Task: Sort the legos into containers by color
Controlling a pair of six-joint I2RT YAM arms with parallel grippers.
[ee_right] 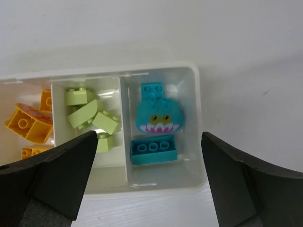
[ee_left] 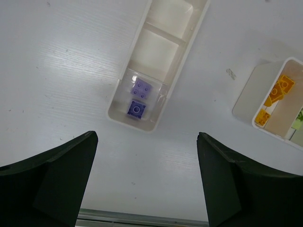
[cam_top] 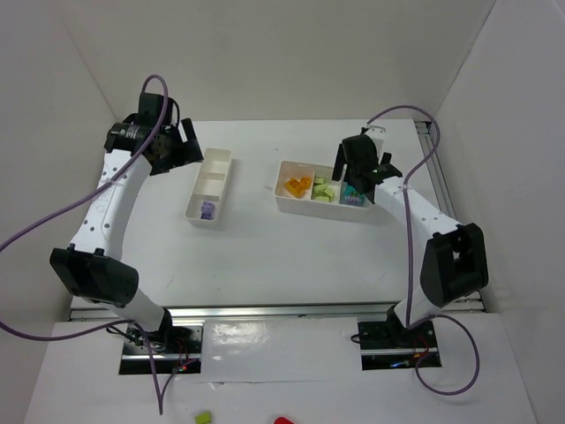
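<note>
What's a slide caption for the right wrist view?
Open right gripper above the three-compartment tray: teal legos in the end bay, light green legos in the middle, orange-yellow legos in the third.

White table (cam_top: 291, 256), plain white walls (cam_top: 291, 53) on three sides, metal rail (cam_top: 282, 311) along near edge, even diffuse light, soft shadows.

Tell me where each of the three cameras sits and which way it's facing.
Top external: fixed above and behind the arms, looking down on the table; both arms show, left claw beside the narrow tray, right claw over the wide tray.
Left wrist: on the left arm, facing down at the purple legos in the narrow tray; open left fingers frame the bottom.
Right wrist: facing straight down at the teal legos and green legos; open right fingers below.
Shared: both wrist views catch the orange legos.
</note>
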